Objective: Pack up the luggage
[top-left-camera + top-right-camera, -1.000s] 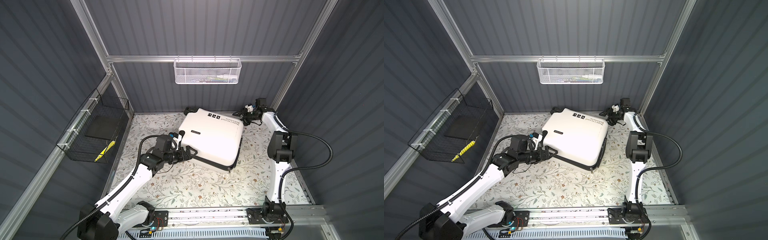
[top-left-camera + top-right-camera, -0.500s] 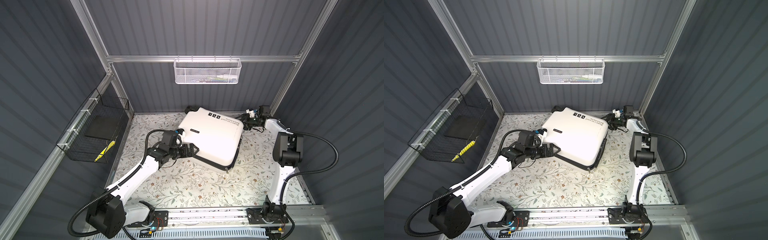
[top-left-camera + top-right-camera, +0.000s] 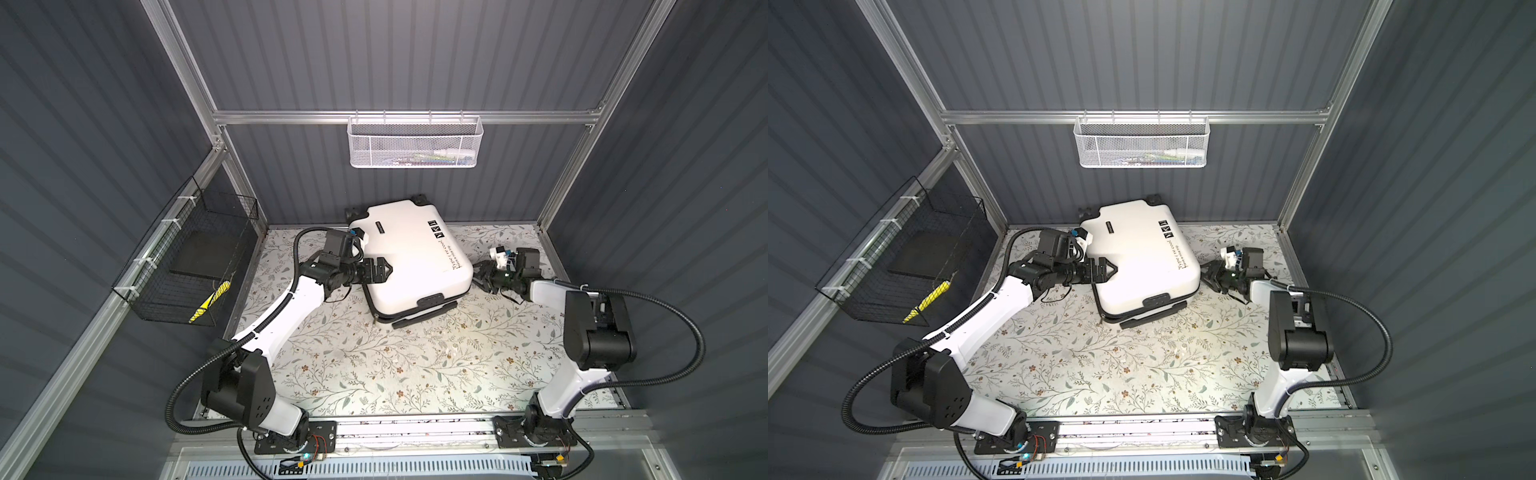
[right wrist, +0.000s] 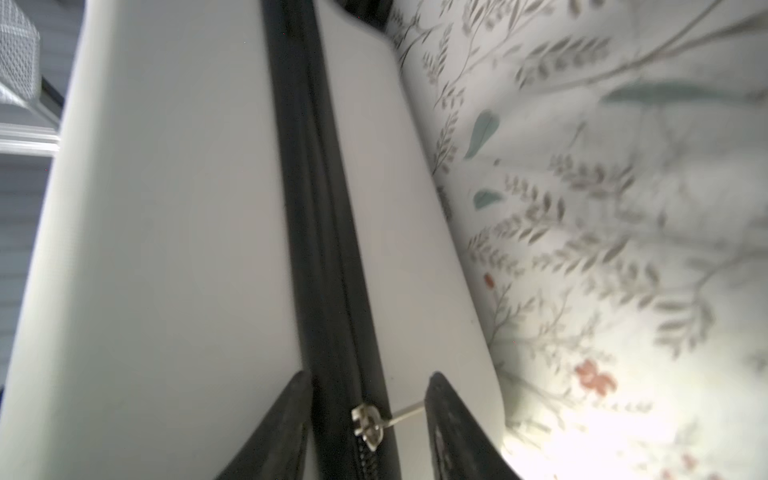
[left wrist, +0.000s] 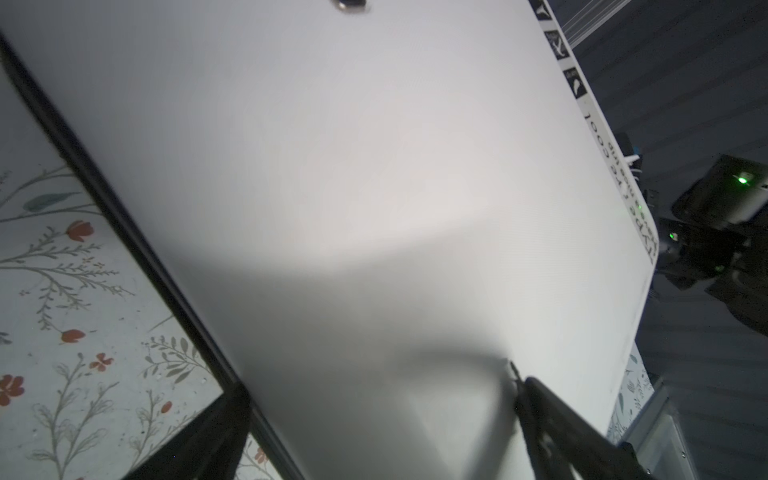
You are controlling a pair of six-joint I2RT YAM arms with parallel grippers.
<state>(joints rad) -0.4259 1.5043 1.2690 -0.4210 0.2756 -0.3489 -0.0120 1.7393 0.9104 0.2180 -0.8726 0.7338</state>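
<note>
The luggage point(image 3: 409, 257) point(image 3: 1138, 257) lies flat and closed on the floral table near the back wall, white shell up, handle end toward the front. My left gripper point(image 3: 380, 270) point(image 3: 1104, 268) is open and straddles its left edge. In the left wrist view, one finger point(image 5: 552, 419) lies on the lid point(image 5: 374, 187) and the other sits beside the black rim. My right gripper point(image 3: 480, 276) point(image 3: 1208, 274) is at the luggage's right side, open. In the right wrist view its jaws point(image 4: 369, 376) flank the black zip, and the zipper slider point(image 4: 365, 422) sits between them, its pull tab reaching one finger.
A white mesh basket point(image 3: 415, 145) hangs on the back wall above the luggage. On the left wall hangs a black wire basket point(image 3: 187, 257) with a yellow item point(image 3: 208, 301) in it. The floral table cover point(image 3: 395, 361) stretches to the front rail.
The luggage has turned clockwise, its lettered edge now to the right. My left gripper has moved onto its left edge. My right gripper came forward along the right side and its jaws narrowed.
</note>
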